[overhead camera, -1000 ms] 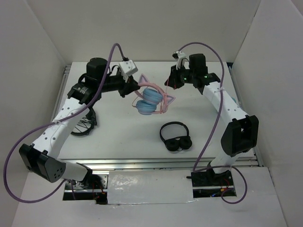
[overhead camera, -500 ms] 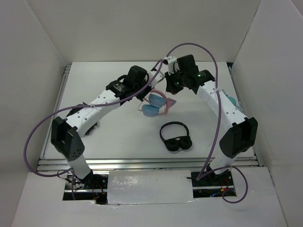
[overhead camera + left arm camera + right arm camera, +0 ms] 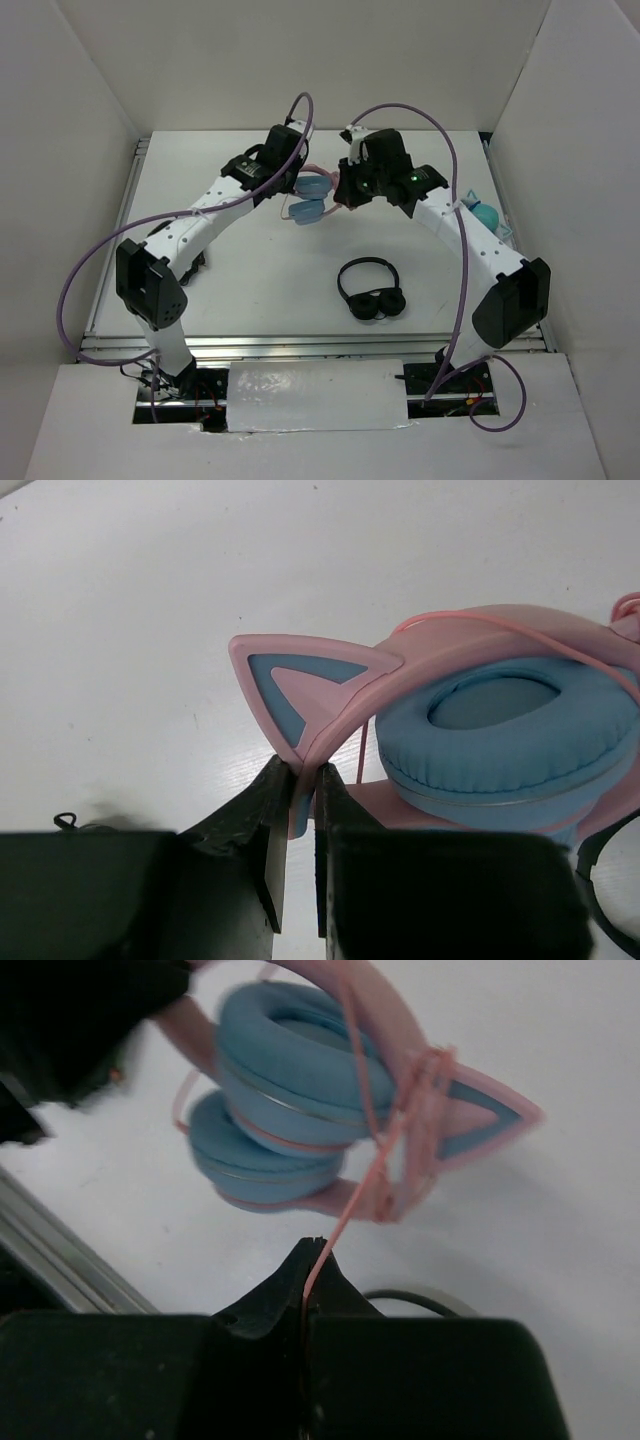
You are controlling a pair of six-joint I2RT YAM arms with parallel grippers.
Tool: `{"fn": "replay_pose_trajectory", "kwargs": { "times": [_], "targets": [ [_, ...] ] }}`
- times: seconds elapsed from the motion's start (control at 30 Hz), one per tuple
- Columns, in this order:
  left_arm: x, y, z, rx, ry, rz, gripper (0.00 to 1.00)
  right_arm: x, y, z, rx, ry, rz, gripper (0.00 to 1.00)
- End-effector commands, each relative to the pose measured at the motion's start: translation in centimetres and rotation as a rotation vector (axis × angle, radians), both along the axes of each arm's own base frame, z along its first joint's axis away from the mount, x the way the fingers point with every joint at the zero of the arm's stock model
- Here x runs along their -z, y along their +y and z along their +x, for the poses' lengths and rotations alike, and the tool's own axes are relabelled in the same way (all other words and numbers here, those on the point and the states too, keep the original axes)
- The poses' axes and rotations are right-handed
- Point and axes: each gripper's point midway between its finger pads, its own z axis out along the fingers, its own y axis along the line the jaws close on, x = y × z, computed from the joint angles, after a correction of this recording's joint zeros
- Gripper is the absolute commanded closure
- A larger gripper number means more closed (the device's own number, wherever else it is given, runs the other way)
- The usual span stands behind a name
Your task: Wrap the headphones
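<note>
1. Left hand (image 3: 300,780): its 2 fingers are clamped on the pink headband (image 3: 470,630), at the base of a cat ear (image 3: 300,685).
2. Right hand (image 3: 306,1260): its 2 fingers are pressed together on the thin pink cable (image 3: 350,1210). The cable runs from the fingertips up to the headband beside the other cat ear.
3. Headphones (image 3: 308,200): held between the 2 hands over the far middle of the white counter (image 3: 250,285). The 2 light-blue ear cups (image 3: 290,1070) lie folded one against the other. Strands of cable cross the headband. The cups do not touch the counter.
4. Black headphones (image 3: 372,290): flat on the counter, nearer the arm bases and well apart from the pink pair.
5. Teal object (image 3: 484,215): at the counter's right edge, just beside the right arm; too small to identify.
</note>
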Motion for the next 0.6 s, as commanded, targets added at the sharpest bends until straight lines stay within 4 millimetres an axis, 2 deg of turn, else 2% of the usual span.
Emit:
{"fn": "replay_pose_trajectory", "kwargs": {
  "times": [0.0, 0.1, 0.13, 0.2, 0.23, 0.27, 0.33, 0.37, 0.53, 0.57],
  "targets": [
    [-1.7, 1.5, 1.7, -0.181, -0.079, -0.055, 1.00, -4.9, 4.8, -1.3, -0.167, -0.103, 0.180, 1.00],
    [-1.6, 1.4, 2.1, -0.173, -0.067, -0.146, 1.00, -4.5, 6.4, -2.5, -0.249, -0.079, 0.222, 1.00],
    [-1.5, 1.6, 1.9, -0.167, -0.061, -0.178, 1.00, -3.8, 6.6, -2.7, -0.252, -0.056, 0.224, 1.00],
    [-1.7, 1.1, 2.3, -0.110, -0.052, -0.286, 1.00, -2.4, 6.2, -2.4, -0.221, -0.027, 0.203, 0.99],
    [-1.5, 1.7, 2.1, -0.124, -0.041, -0.317, 1.00, -1.5, 5.8, -2.4, -0.205, -0.005, 0.180, 0.98],
    [-1.8, 1.4, 2.1, -0.099, -0.041, -0.350, 1.00, -1.1, 5.6, -2.4, -0.192, 0.003, 0.166, 0.97],
    [-2.0, 2.1, 1.9, -0.105, -0.045, -0.399, 1.00, 0.0, 4.8, -2.3, -0.160, 0.022, 0.132, 0.96],
    [-2.6, 1.3, 1.8, -0.050, -0.051, -0.451, 1.00, 0.7, 4.5, -2.4, -0.149, 0.034, 0.122, 0.95],
    [-3.6, 1.3, 1.0, 0.050, -0.047, -0.588, 1.00, 1.5, 3.5, -1.6, -0.107, 0.040, 0.109, 0.94],
    [-3.2, 1.1, 0.7, 0.062, -0.035, -0.602, 1.00, 1.8, 3.2, -1.3, -0.097, 0.044, 0.107, 0.94]
  ]
}}
